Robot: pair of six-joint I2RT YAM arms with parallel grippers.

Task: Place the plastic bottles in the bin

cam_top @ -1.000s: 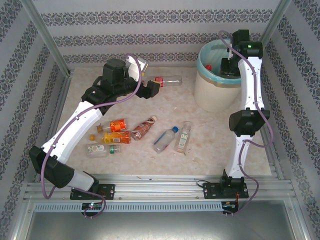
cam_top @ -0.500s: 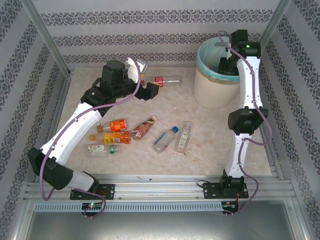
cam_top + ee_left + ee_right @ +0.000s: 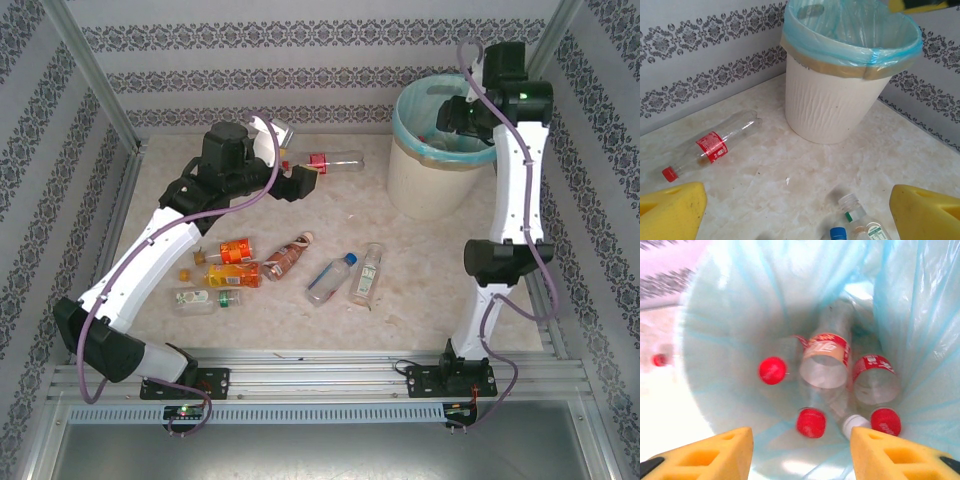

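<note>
Bin of cream-white ribbed plastic (image 3: 420, 185), round, with a light blue bag liner folded over its rim, stands at the far right of the marbled tabletop (image 3: 430, 290). The right gripper (image 3: 455, 118) hovers over the bin's mouth. Its yellow fingers (image 3: 715, 452) are spread apart with nothing between them. Inside the liner lie several clear red-labelled bottles (image 3: 825, 355) with red caps.

The left gripper (image 3: 305, 180) hangs over the far middle of the table with its jaws wide and empty. Just beside it, a clear plastic bottle with red label and red cap (image 3: 335, 160) lies on its side, apart from the bin. Nearer the arms lie:
- two orange-labelled bottles (image 3: 233, 250)
- a brownish bottle (image 3: 288, 257)
- a blue-capped clear bottle (image 3: 330, 277)
- an uncapped clear bottle (image 3: 367, 272)
- a green-capped clear bottle (image 3: 205, 298)
</note>
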